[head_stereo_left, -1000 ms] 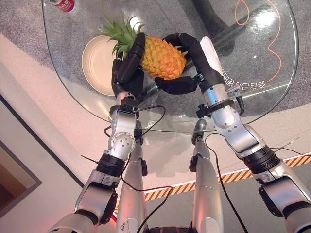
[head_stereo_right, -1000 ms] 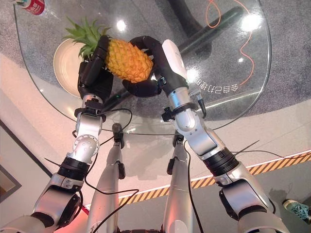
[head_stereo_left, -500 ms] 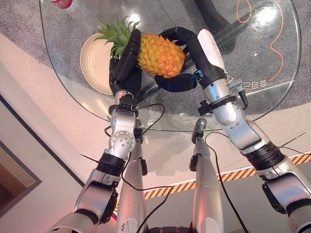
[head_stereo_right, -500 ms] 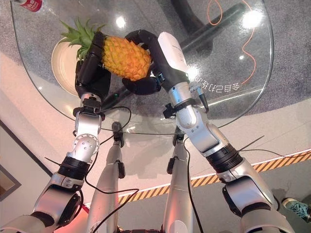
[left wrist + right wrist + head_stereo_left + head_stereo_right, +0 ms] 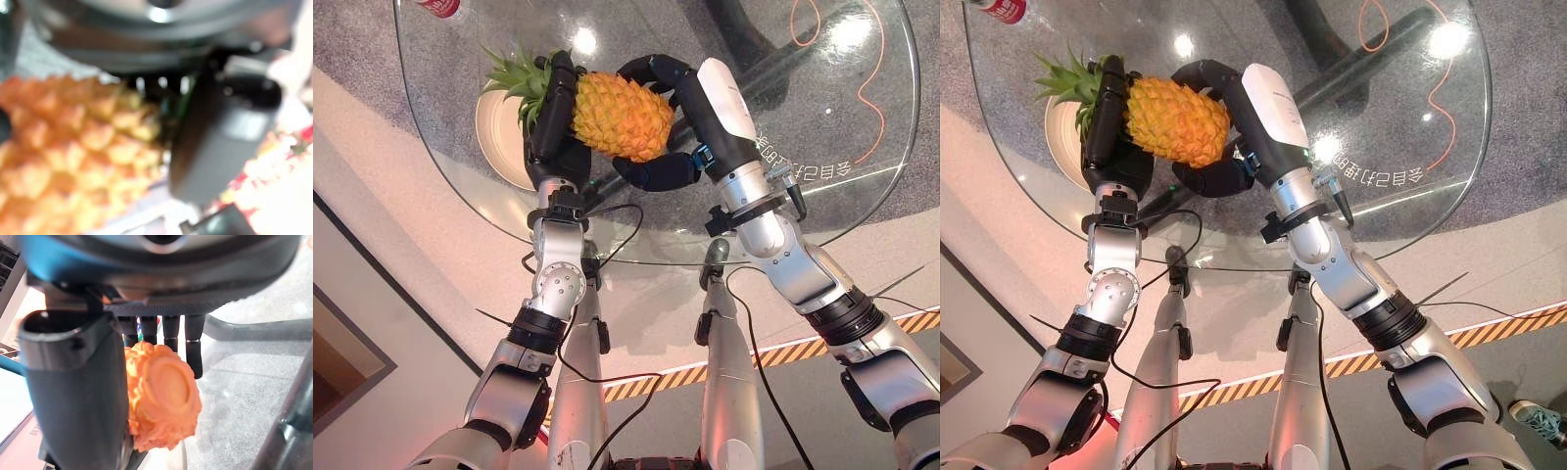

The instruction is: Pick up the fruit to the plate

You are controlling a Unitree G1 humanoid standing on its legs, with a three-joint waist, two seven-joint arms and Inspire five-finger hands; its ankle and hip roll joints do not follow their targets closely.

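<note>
Both hands hold the pineapple point(image 5: 612, 116) upper centre; left hand point(image 5: 553, 122) fingers closing round its leafy end; right hand point(image 5: 680, 117) curled round its base. Plate point(image 5: 499, 137) at upper left.

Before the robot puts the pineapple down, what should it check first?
1. Right hand curled round the pineapple: ok.
2. Left hand closing round the leafy end: ok.
3. Pineapple lifted off the glass table: ok.
4. Plate free to take it: ok, though the left hand and leaves cover part.
5. Pineapple over the plate: not ok, only its leaves reach above it.
6. Red can out of the way: ok, at the far edge.
</note>
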